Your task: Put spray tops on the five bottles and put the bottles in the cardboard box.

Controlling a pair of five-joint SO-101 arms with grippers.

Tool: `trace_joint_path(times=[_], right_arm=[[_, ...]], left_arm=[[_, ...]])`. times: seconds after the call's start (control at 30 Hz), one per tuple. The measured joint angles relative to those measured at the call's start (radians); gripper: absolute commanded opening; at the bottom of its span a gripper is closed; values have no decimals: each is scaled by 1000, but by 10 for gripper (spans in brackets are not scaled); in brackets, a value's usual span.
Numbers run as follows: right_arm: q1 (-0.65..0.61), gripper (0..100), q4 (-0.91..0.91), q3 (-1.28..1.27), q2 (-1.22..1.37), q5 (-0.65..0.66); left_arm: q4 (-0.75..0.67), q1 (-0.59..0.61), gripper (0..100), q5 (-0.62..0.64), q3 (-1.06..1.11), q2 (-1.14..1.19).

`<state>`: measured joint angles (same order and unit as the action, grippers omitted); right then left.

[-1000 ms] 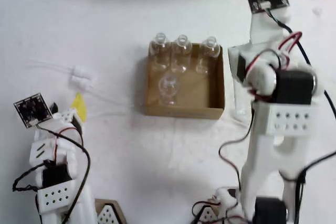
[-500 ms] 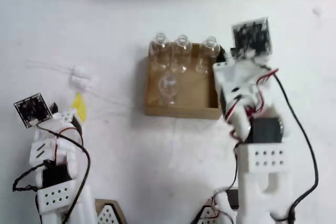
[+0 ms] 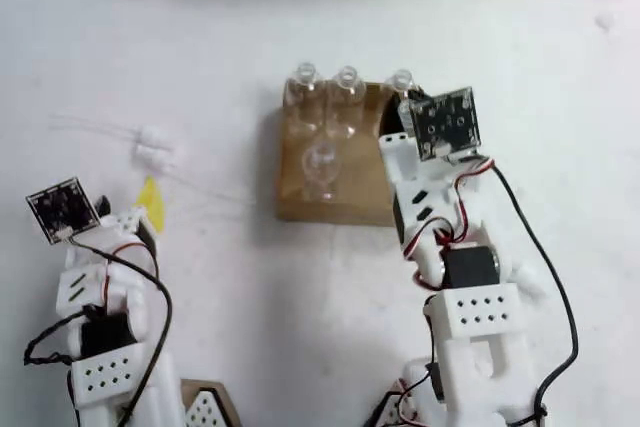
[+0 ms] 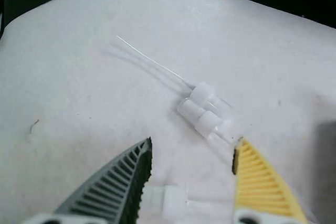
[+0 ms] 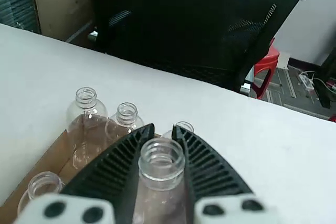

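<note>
Right gripper (image 5: 163, 130) pinched one uncapped bottle (image 5: 161, 162), axis upright, apparently above the box (image 3: 330, 209), with three other bottles (image 5: 86, 119) ahead of it and a fourth to its left. Left gripper (image 4: 192, 145) hung spread, tops (image 4: 202, 109) just ahead.

At the high view's center, the right arm (image 3: 440, 197) hid the box's (image 3: 300, 209) right side and most of a rear bottle (image 3: 399, 78). The held bottle (image 5: 161, 161) was cropped at its base.
</note>
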<state>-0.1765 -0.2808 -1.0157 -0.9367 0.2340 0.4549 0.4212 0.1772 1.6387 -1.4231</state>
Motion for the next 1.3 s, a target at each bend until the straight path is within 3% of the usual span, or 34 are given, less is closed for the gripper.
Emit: trace_joint_path(times=[0.13,0.4,0.53,0.8,0.97,1.3], right_arm=[[0,17,201,-143,0,-23],[37,17,345,-218,0,-364],[38,17,371,-262,0,-330],[37,17,620,-368,0,-282],[37,17,638,-379,5,-279],[49,17,819,-381,295,-279]], left_arm=[[0,0,237,0,0,0],[0,0,237,0,0,0],[0,0,238,0,0,0],[0,0,238,0,0,0],[0,0,238,0,0,0],[0,0,238,0,0,0]])
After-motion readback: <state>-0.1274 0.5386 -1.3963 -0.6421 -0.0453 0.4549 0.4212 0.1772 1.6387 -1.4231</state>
